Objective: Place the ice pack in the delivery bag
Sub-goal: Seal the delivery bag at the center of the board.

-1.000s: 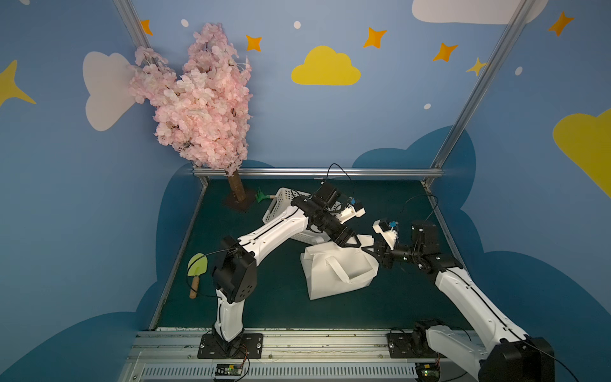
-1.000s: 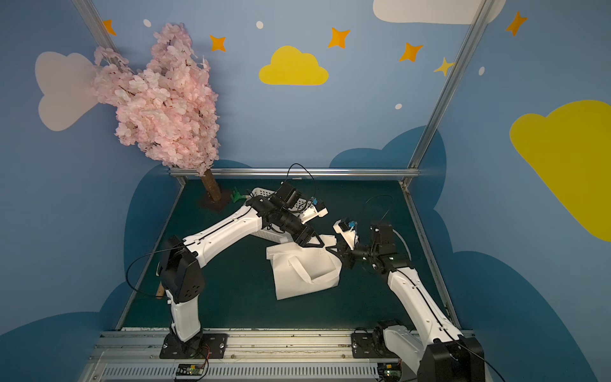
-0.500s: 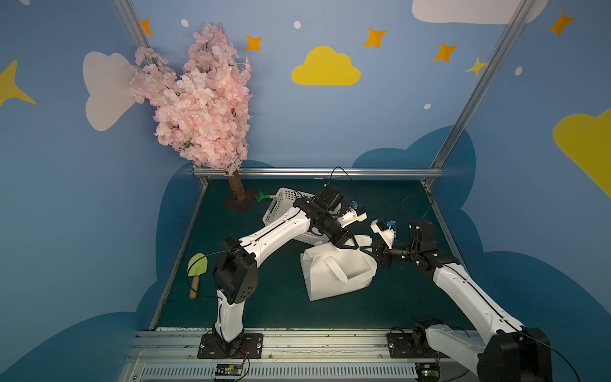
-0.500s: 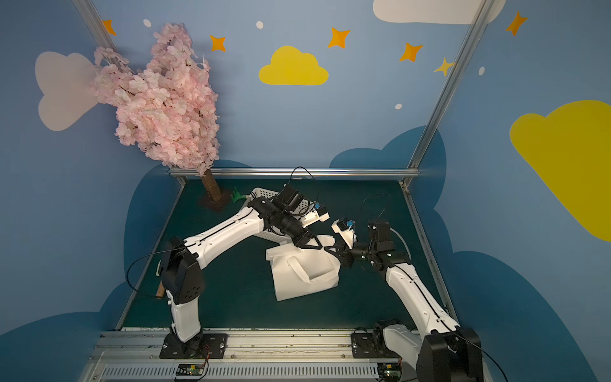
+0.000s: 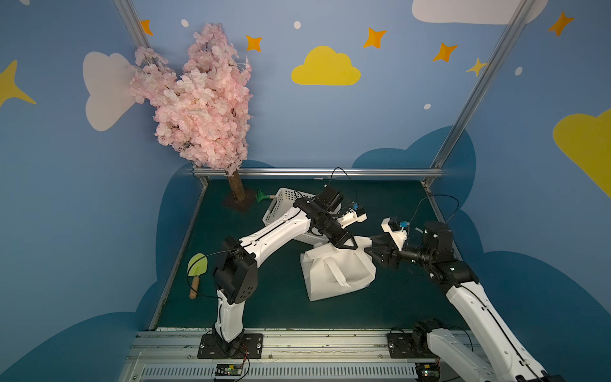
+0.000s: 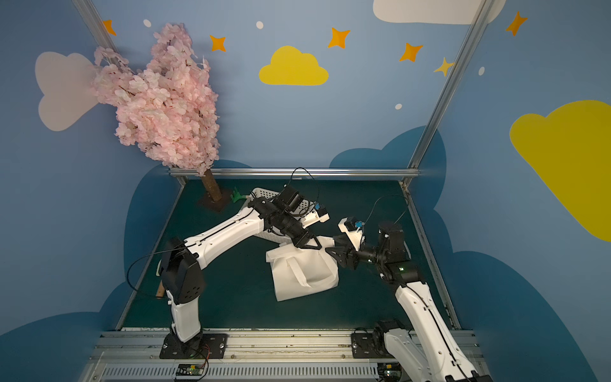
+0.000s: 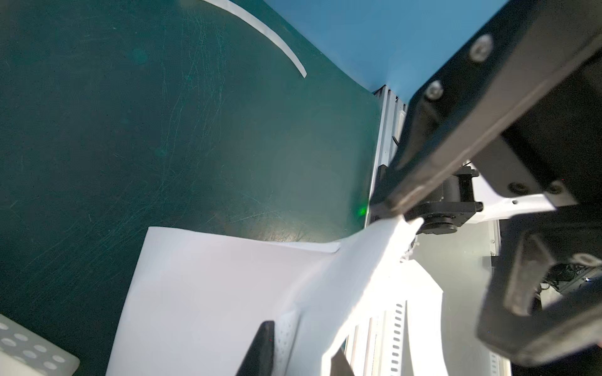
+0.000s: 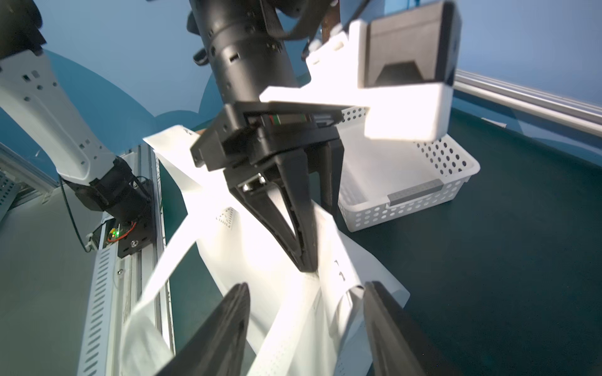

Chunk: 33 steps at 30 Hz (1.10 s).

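White delivery bag (image 5: 337, 274), rim pinched by left gripper (image 5: 349, 246) alone, is risking mouth collapse; right gripper (image 8: 308, 291) is gaping wide.

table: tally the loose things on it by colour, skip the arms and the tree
white: 3 (delivery bag, basket, curved strip)
yellow-green: 1 (trowel, wooden handle)
green: 1 (small green object by the tree trunk)
total: 5

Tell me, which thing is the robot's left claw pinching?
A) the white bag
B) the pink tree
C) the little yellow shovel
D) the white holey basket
A: in a top view the left gripper has its tips closed on the top edge of the delivery bag.
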Each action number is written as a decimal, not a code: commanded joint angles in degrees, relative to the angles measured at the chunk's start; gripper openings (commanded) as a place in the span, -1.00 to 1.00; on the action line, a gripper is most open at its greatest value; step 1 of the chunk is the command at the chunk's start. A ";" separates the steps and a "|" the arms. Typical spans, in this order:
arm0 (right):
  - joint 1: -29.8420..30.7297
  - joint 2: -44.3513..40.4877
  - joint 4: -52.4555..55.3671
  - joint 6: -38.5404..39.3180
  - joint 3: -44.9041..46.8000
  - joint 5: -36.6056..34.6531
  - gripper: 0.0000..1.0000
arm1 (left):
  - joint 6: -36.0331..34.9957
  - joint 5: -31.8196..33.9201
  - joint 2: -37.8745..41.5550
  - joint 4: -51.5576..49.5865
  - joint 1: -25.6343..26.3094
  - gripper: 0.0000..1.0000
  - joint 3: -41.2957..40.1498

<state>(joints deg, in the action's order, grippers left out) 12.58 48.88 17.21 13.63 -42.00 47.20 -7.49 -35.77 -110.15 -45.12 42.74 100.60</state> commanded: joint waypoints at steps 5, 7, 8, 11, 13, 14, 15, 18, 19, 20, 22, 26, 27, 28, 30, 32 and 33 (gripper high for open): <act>-0.28 7.21 1.21 -2.48 -3.22 0.95 0.26 | -0.95 0.26 -1.30 -2.86 0.73 -0.51 -0.22; -0.32 8.95 1.32 -1.76 -4.22 0.57 0.24 | -1.03 0.27 -1.36 -2.94 0.97 -0.51 -0.23; -0.43 9.59 0.73 -1.55 -4.23 0.19 0.25 | -1.19 0.27 -1.38 -3.02 1.17 -0.51 -0.23; -0.45 10.78 -0.88 -1.88 -4.06 -0.33 0.26 | -1.72 0.80 -1.30 -3.39 1.65 -0.50 -0.23; -0.54 11.39 -1.08 -1.85 -4.25 -0.17 0.26 | -1.72 1.16 -1.29 -3.39 1.59 -0.51 -0.14; -0.71 11.50 -1.04 -2.02 -4.17 -0.79 0.30 | -1.91 0.87 -1.41 -3.61 1.64 -0.51 0.01; -0.78 11.50 -1.20 -1.98 -3.99 -1.05 0.31 | -1.84 0.87 -1.43 -3.66 1.73 -0.51 0.06; -1.15 11.62 -1.31 -1.34 -3.68 0.33 0.28 | -1.83 0.62 -1.39 -3.69 1.73 -0.51 -0.05; -1.22 11.88 -1.50 -1.59 -3.63 0.39 0.27 | -1.88 0.55 -1.39 -3.66 1.83 -0.50 -0.05; -1.32 12.15 -1.64 -1.75 -3.63 0.77 0.20 | -1.92 0.52 -1.39 -3.64 1.86 -0.50 -0.05; -1.59 12.84 -1.61 -1.70 -3.72 1.22 0.03 | -1.92 0.34 -1.31 -3.64 1.79 -0.50 -0.05; -1.88 13.80 -0.99 -1.42 -3.81 1.99 -0.37 | -2.09 0.52 -1.21 -3.68 1.87 -0.50 -0.09; -1.86 13.87 -0.84 -1.37 -3.74 1.80 -0.42 | -2.15 0.61 -1.19 -3.66 1.73 -0.50 -0.05; -1.81 13.83 -0.78 -1.41 -3.59 1.66 -0.45 | -2.20 0.53 -1.21 -3.66 1.83 -0.49 -0.05; -1.94 13.53 -0.95 -1.76 -3.13 1.34 -0.64 | -2.29 0.60 -1.31 -3.74 1.82 -0.49 0.08; -2.01 13.37 -0.83 -1.90 -2.67 1.32 -0.88 | -2.36 0.81 -1.31 -3.78 1.81 -0.48 0.17; -1.97 13.43 -0.54 -1.96 -2.59 1.11 -0.92 | -2.36 0.90 -1.29 -3.83 1.82 -0.47 0.26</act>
<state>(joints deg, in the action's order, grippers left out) 11.29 62.22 16.58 11.73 -44.42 50.41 -8.80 -34.44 -110.15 -45.63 43.68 100.68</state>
